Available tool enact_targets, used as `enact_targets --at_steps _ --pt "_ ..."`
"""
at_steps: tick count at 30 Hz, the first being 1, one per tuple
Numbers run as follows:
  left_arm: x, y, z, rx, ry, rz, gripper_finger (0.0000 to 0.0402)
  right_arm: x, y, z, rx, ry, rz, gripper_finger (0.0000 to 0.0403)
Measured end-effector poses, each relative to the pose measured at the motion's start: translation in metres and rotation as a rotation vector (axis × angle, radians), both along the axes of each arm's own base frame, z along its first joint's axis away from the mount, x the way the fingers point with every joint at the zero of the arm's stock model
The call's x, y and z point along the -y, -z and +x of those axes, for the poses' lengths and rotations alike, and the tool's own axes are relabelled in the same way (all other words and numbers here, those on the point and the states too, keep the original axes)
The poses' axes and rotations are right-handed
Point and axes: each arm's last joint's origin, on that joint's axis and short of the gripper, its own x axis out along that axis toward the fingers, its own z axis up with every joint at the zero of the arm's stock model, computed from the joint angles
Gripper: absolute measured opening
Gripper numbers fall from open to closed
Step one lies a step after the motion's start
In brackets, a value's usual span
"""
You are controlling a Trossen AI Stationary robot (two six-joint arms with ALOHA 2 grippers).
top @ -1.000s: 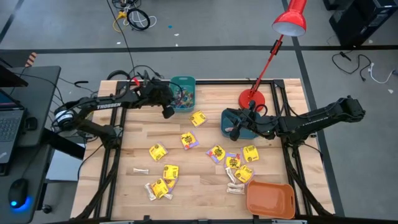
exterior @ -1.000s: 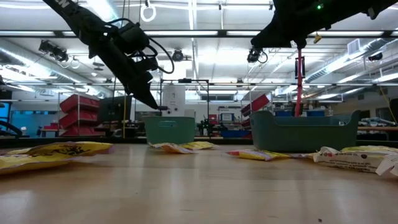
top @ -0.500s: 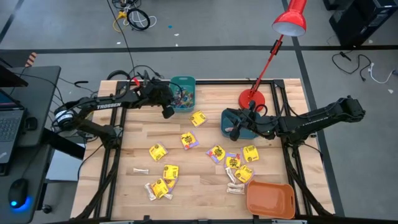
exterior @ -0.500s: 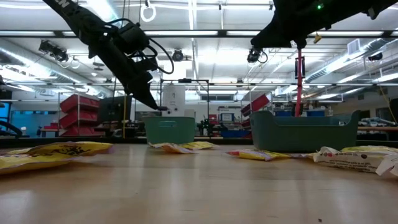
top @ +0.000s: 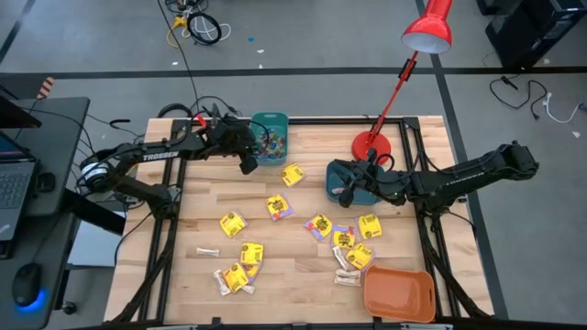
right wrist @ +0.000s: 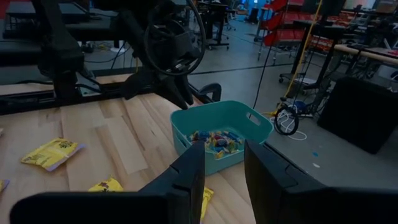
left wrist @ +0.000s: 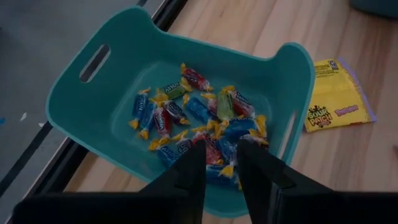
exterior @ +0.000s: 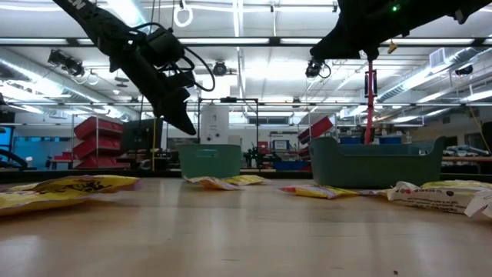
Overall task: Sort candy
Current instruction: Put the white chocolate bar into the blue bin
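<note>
Nothing on the table has shifted since the earlier frames; we see only the left gripper [left wrist: 219, 163] now standing with a narrow gap between its fingers, nothing held, poised above the near rim of the small teal bin [top: 271, 124].

Nearest the table's front edge, we find an empty orange bin [top: 398, 293] and a cluster of yellow packets [top: 240, 264] with pale stick pieces [top: 207, 250] beside them. A second cluster of yellow packets lies further right, just ahead of the orange bin.

At mid-table, single packets lie well apart; one yellow packet [top: 292, 174] rests just beside the small teal bin, on its right-hand side.

Further back, the right gripper [top: 343, 192] hangs over the near edge of the dark teal bin [top: 367, 183], fingers parted about a quarter and empty.

At the far edge, the small teal bin holds the blue, red and orange wrapped pieces [left wrist: 198, 121], heaped directly below and just ahead of the left fingertips [left wrist: 198, 149].

We judge the relation governing the next move thus: the unsorted packets all lie toward the front of the table from both grippers. The packet beside the small teal bin is nearest the left gripper; the right-hand cluster is nearer the right arm.
</note>
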Motion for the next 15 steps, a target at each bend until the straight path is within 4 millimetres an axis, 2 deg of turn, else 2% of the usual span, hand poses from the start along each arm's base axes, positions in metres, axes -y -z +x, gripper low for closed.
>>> enact_targets --at_steps 5,9,15 --pt "0.003 -0.005 0.002 0.058 0.012 -0.019 0.0097 0.000 -0.001 0.000 0.017 -0.001 0.003 0.0098" --pt "0.012 -0.020 0.005 0.143 0.065 0.017 0.0097 -0.004 -0.004 0.001 0.042 -0.019 -0.002 0.0098" --pt "0.034 -0.042 0.001 0.207 0.156 0.079 0.0097 -0.011 -0.009 0.001 0.073 -0.054 -0.029 0.0097"
